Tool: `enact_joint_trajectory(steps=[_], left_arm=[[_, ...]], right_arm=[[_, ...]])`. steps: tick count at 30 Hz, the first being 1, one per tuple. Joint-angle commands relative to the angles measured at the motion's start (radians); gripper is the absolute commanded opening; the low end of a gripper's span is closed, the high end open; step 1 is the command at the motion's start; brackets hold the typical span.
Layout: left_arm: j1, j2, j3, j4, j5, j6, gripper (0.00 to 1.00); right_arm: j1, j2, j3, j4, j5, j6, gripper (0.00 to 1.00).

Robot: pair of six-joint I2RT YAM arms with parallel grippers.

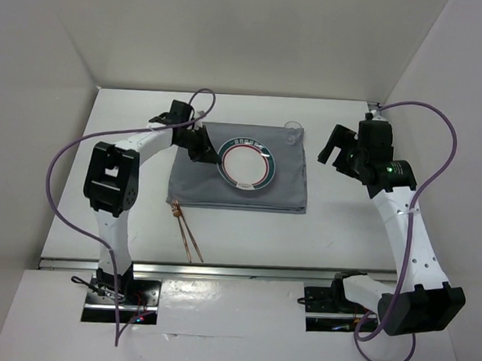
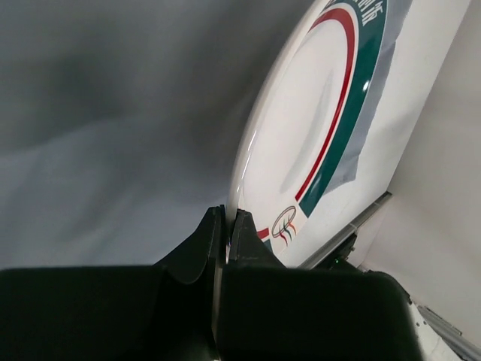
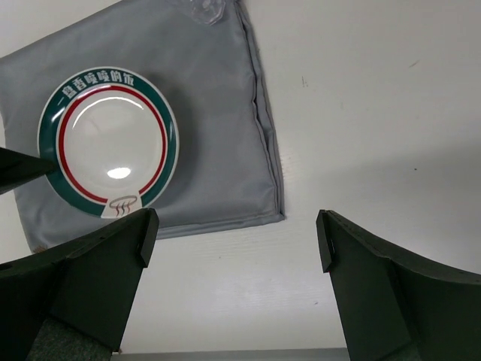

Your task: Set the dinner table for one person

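dinner table [image 1: 344, 236] | beneath left gripper [image 1: 211, 155] | gripper clamps plate [image 1: 246, 163] rim

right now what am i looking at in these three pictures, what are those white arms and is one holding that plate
These are two robot arms bolted at the near edge of a white table. The wide picture is from a camera above and behind them; the other two are from a camera on each wrist. On the table lies a grey mat, a clear glass at its far right corner, cutlery by its near left corner. The left tool is shut on the rim of a green and red ringed plate over the mat. The right tool is wide open, holding nothing.
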Motion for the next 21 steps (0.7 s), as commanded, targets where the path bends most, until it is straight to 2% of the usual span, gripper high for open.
enact_joint_trajectory(steps=[1,10,13,16,17,21], left_arm=[[0.012,0.005,0.082,0.078,0.052,-0.045,0.00],[0.023,0.101,0.070,0.151,0.062,-0.054,0.00],[0.023,0.132,0.081,0.125,0.033,-0.036,0.00],[0.023,0.141,0.107,0.051,-0.055,-0.024,0.00],[0.014,0.141,0.116,0.027,-0.118,-0.008,0.05],[-0.005,0.121,0.141,-0.066,-0.244,0.015,0.45]], right_arm=[[-0.006,-0.026,-0.004,-0.016,0.022,-0.011,1.00],[-0.006,-0.017,-0.013,-0.016,0.000,-0.011,1.00],[-0.006,-0.017,-0.031,-0.016,-0.009,-0.011,1.00],[-0.006,-0.017,-0.031,-0.006,-0.009,-0.002,1.00],[-0.006,-0.017,-0.040,-0.006,-0.020,-0.002,1.00],[-0.006,-0.017,-0.040,-0.006,-0.029,-0.002,1.00]])
